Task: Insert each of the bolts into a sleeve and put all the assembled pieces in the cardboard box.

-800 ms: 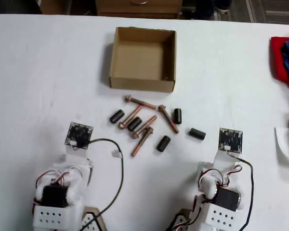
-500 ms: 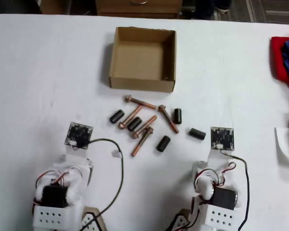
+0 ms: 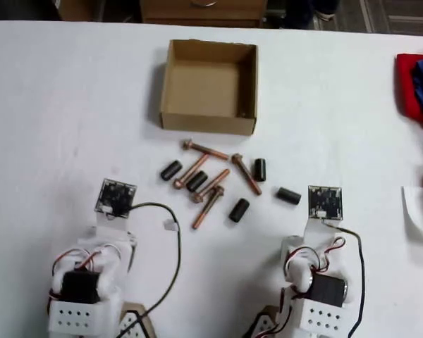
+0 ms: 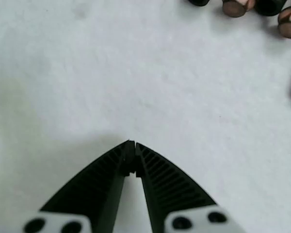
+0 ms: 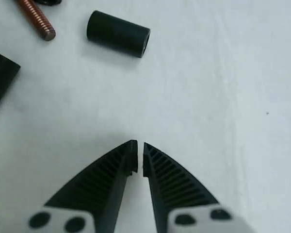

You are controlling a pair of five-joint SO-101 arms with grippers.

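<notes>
Hovering the right gripper (image 5: 137, 150) close to one sleeve (image 5: 118, 33) on the bench (image 3: 70, 105).

Pinching the right gripper almost shut on nothing, with its tips just apart. Looking straight ahead at that sleeve, near but not touching, lying flat with its long side across the way in. Probably needing to open wide and come down over its round middle, not its ends. Spotting a bolt (image 5: 36, 19) tip just beside that sleeve. Holding the left gripper (image 4: 131, 148) shut tight and empty, sitting farther from the pile of bolts and sleeves. Leaving the cardboard box (image 3: 209, 121) beyond the pile, well apart from both arms, with no pieces inside yet.
</notes>
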